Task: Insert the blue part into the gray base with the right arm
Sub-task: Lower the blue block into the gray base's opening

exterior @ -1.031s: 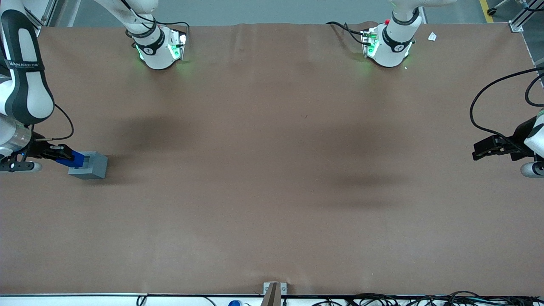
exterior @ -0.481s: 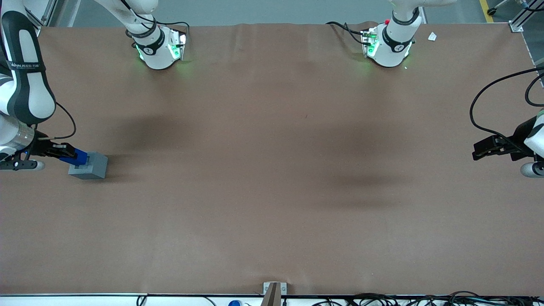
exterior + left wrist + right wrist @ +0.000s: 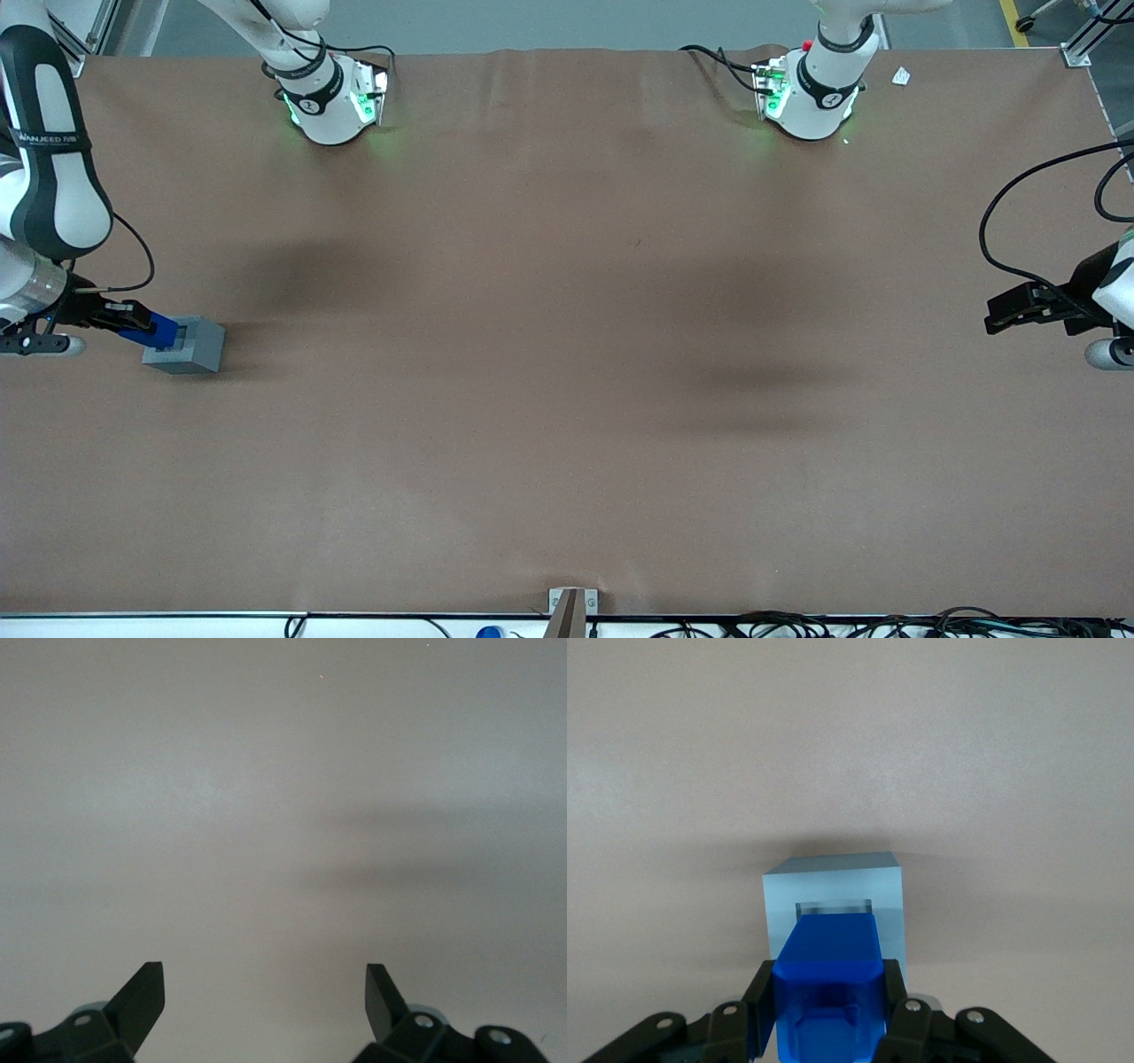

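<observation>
The gray base [image 3: 186, 346] stands on the brown table at the working arm's end. It also shows in the right wrist view [image 3: 833, 895], with its square socket [image 3: 833, 907] partly covered. My right gripper [image 3: 142, 326] is shut on the blue part [image 3: 159, 331], which sits tilted over the base's top at the socket. In the right wrist view my gripper [image 3: 829, 988] clamps the blue part [image 3: 828, 979] between both fingers, its tip at the socket's edge. How far the part sits in the socket is hidden.
The brown table covering [image 3: 567, 354] stretches wide toward the parked arm's end. Two arm bases [image 3: 332, 97] [image 3: 811, 93] stand at the table's edge farthest from the front camera. A metal bracket [image 3: 571, 607] sits at the nearest edge.
The gripper with the blue part rose a little half a second ago and has come back down over the gray base. The base has not moved.
</observation>
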Robot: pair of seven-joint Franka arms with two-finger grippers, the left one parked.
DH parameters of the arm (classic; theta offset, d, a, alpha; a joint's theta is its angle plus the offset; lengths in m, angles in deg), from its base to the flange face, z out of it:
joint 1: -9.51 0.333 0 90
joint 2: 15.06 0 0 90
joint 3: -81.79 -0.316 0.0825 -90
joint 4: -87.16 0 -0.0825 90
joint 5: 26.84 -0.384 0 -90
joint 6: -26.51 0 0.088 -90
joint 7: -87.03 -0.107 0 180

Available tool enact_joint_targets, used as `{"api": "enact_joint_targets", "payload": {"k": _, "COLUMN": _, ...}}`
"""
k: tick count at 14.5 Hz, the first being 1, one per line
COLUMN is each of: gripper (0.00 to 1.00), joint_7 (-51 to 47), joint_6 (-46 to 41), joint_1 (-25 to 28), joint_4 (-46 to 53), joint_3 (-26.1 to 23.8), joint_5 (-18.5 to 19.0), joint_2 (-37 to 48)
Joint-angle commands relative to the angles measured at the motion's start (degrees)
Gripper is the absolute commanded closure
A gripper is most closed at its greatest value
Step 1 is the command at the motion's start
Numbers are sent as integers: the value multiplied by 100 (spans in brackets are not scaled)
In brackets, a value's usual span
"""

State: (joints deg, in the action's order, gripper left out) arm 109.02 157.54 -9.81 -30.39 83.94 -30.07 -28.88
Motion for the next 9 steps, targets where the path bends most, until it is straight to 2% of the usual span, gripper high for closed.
{"api": "enact_joint_targets", "payload": {"k": 1, "gripper": 84, "joint_7": 95, "joint_6": 72, "joint_1": -116, "joint_4": -137, "joint_3": -83, "joint_5": -125, "joint_2": 72}}
{"api": "enact_joint_targets", "payload": {"k": 9, "gripper": 84, "joint_7": 95, "joint_6": 177, "joint_1": -116, "joint_4": -137, "joint_3": -83, "joint_5": -151, "joint_2": 37}}
